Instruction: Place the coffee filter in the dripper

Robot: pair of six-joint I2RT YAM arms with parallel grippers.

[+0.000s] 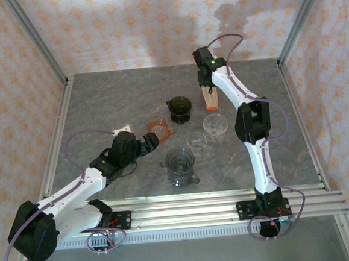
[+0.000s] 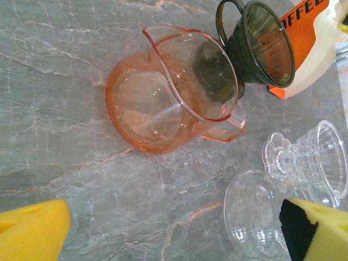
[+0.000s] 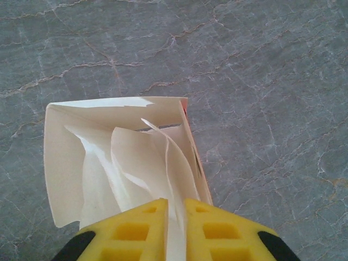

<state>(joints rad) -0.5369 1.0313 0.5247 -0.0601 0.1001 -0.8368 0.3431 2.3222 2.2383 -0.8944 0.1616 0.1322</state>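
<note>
Right pincer (image 3: 175, 217) nearly closed, pinching a coffee filter (image 3: 142, 157) in the open filter pack (image 3: 64, 157) near the worktop's back edge; left pincer (image 1: 149, 142) wide open, empty; lift straight, slowly, so one sheet comes free; dark dripper (image 1: 179, 108) stands just beside the pack.

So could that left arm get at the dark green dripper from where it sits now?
Probably, though not straight ahead. The pink pitcher stands between the open left end effector and the dark green dripper, close beside it. From above, the dripper's rim looks free.
</note>
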